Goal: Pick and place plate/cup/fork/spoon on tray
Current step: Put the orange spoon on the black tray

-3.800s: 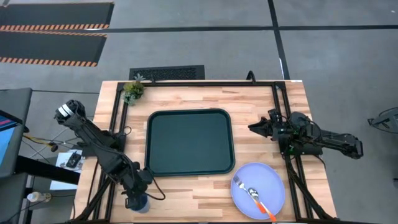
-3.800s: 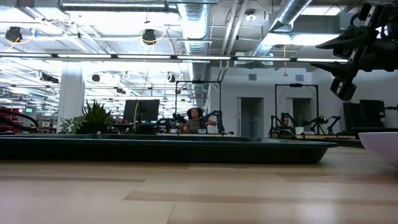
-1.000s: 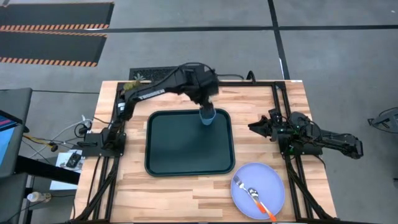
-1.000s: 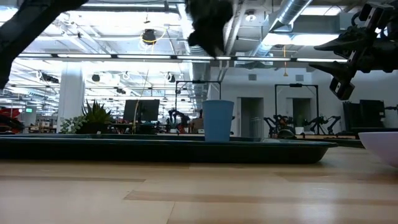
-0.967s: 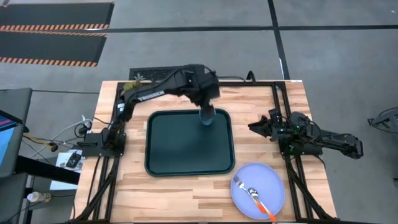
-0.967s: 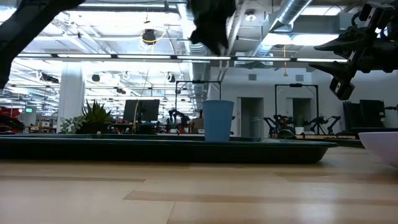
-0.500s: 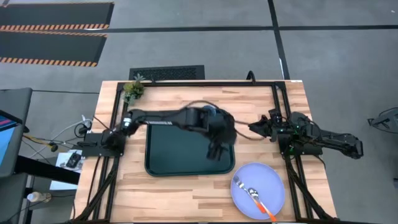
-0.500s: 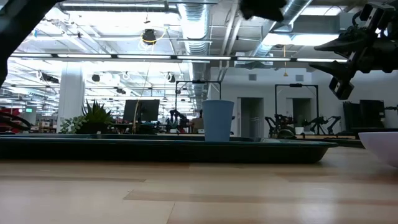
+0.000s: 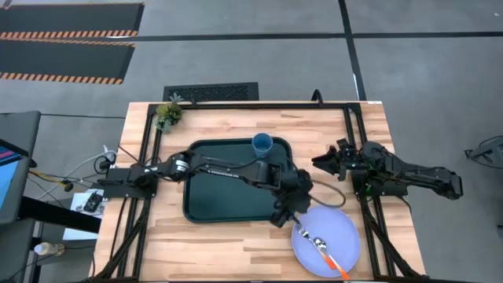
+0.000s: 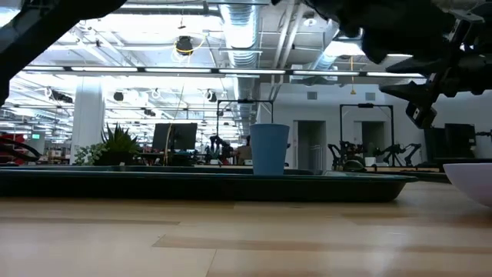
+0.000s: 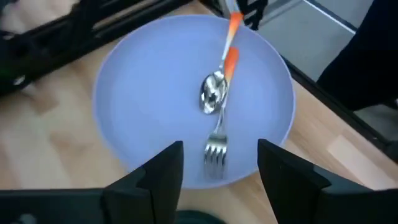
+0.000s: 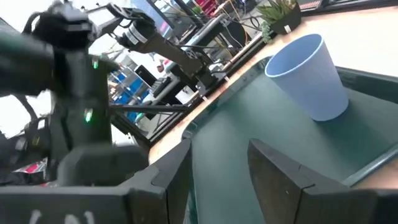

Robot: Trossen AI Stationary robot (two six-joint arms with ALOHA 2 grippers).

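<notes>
The blue cup [image 9: 262,143] [image 12: 311,74] stands upright on the dark green tray [image 9: 236,185], in its far right corner. The lavender-blue plate [image 9: 326,240] [image 11: 155,106] lies on the table at the near right. On it lie the fork [image 11: 216,148] and the spoon [image 11: 214,96], their orange handles [image 11: 231,50] side by side. My left gripper [image 9: 284,214] [image 11: 219,171] hovers open over the plate's left edge, its fingers either side of the fork's tines, touching nothing. My right gripper [image 9: 321,161] [image 12: 221,174] waits open at the tray's right side.
A small potted plant [image 9: 167,112] stands at the table's far left corner. Black frame rails [image 9: 357,149] run along both sides of the table. Bare wood [image 9: 228,244] lies between the tray and the near edge.
My left gripper has left the spot above the cup and swung across the tray toward the table's near right, ending well above the plate's left edge. The cup has been set upright on the tray.
</notes>
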